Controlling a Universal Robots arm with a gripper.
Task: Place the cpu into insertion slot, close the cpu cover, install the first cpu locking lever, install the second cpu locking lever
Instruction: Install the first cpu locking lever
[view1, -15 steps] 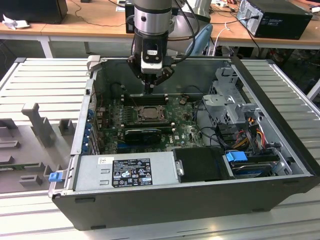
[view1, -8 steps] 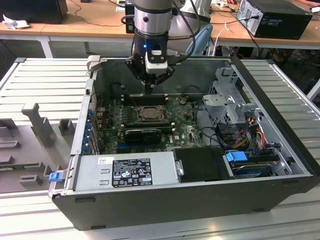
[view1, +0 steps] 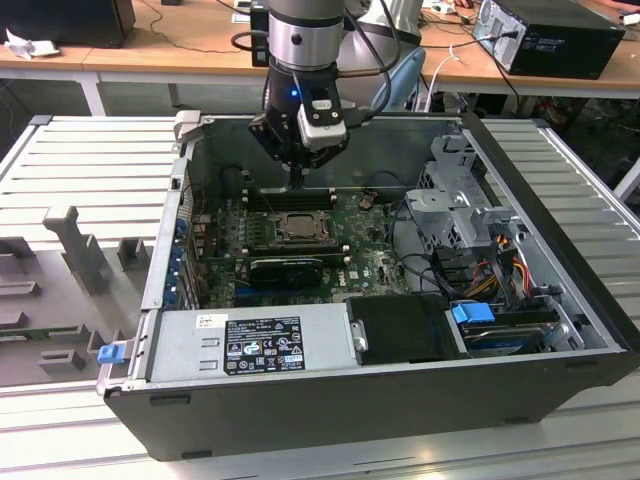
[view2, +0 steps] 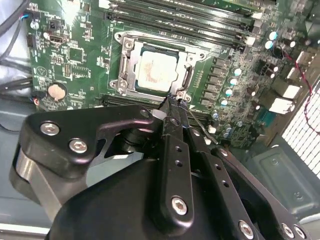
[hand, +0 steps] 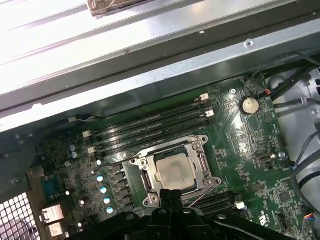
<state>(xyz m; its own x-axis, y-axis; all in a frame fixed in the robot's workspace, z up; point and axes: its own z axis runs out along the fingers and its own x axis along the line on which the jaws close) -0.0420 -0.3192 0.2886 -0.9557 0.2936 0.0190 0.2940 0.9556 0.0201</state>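
Note:
The cpu lies flat in the insertion slot on the green motherboard, its pale metal face up. The cpu cover is down around it as a silver frame. In the exterior view my gripper hangs just over the far edge of the socket. Both wrist views show the two black fingers pressed together, and the gripper is shut with its tips at the socket's rim. A thin wire locking lever slants away from the socket's corner right beside the tips. Whether the tips touch it is unclear.
Long black RAM slots run along the socket's far side. A power supply fills the case's near side. A drive cage and bundled cables stand at the exterior view's right. The case walls enclose the board.

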